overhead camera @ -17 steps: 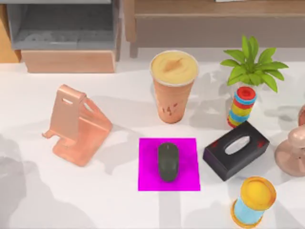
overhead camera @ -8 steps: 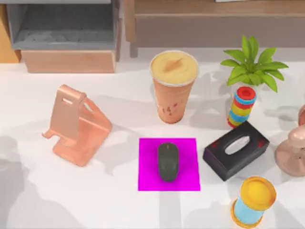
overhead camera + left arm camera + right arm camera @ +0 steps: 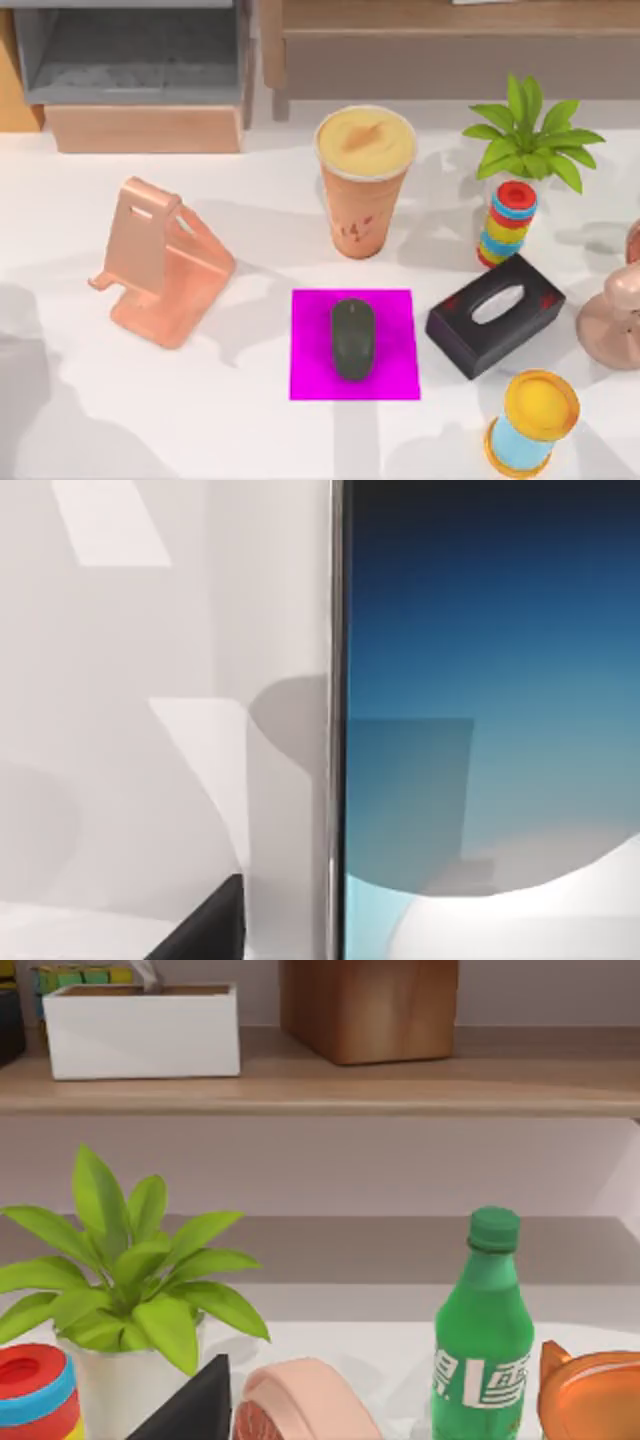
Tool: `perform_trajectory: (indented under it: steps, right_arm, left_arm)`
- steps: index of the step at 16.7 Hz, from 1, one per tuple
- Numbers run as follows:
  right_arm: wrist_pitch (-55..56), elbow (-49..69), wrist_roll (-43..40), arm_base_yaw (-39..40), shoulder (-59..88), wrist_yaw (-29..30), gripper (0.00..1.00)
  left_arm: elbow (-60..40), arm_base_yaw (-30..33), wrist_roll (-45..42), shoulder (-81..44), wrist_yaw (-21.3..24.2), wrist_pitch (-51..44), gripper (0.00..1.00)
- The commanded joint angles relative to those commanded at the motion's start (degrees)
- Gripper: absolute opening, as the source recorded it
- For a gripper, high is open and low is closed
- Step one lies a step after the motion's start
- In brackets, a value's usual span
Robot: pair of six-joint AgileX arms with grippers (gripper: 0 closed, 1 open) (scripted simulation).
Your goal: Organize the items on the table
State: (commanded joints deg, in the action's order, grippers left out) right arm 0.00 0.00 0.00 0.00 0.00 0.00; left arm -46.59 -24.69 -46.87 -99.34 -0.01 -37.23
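The dark grey mouse lies lengthwise on a magenta mat in the middle of the white table. Behind it stands the tall orange cup with its creamy yellow top. The smartphone sits very close in the left wrist view, its blue screen glowing and its thin edge running straight through the picture. A dark part of my left gripper juts in beside the phone. A dark part of my right gripper shows in front of the plant.
A copper phone stand sits at the left. At the right are a black tissue box, a ring stack, a potted plant, a yellow-and-blue cup and a copper ornament. A green bottle stands nearby.
The grey shadows on the table's lower left have shifted slightly. None of the objects in the top view has moved.
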Motion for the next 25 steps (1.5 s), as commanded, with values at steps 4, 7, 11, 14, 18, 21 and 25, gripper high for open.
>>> perform_trajectory:
  steps: [4, 7, 11, 14, 18, 21, 25]
  right_arm:
    - [0.0, 0.0, 0.0, 0.0, 0.0, 0.0, 1.0]
    - [0.0, 0.0, 0.0, 0.0, 0.0, 0.0, 1.0]
    - [0.0, 0.0, 0.0, 0.0, 0.0, 0.0, 1.0]
    - [0.0, 0.0, 0.0, 0.0, 0.0, 0.0, 1.0]
    - [0.0, 0.0, 0.0, 0.0, 0.0, 0.0, 1.0]
    - [0.0, 0.0, 0.0, 0.0, 0.0, 0.0, 1.0]
    - [0.0, 0.0, 0.0, 0.0, 0.0, 0.0, 1.0]
  left_arm:
    - [0.0, 0.0, 0.0, 0.0, 0.0, 0.0, 0.17]
    - [0.0, 0.0, 0.0, 0.0, 0.0, 0.0, 0.0]
    - [0.0, 0.0, 0.0, 0.0, 0.0, 0.0, 0.0]
    - [0.0, 0.0, 0.0, 0.0, 0.0, 0.0, 0.0]
    - [-2.0, 0.1, 0.3, 3.2, 0.7, -4.2, 0.0]
    - [-3.4, 0.1, 0.4, 4.7, 0.7, -8.6, 0.0]
    - [-4.5, 0.1, 0.4, 6.0, 0.6, -9.9, 0.0]
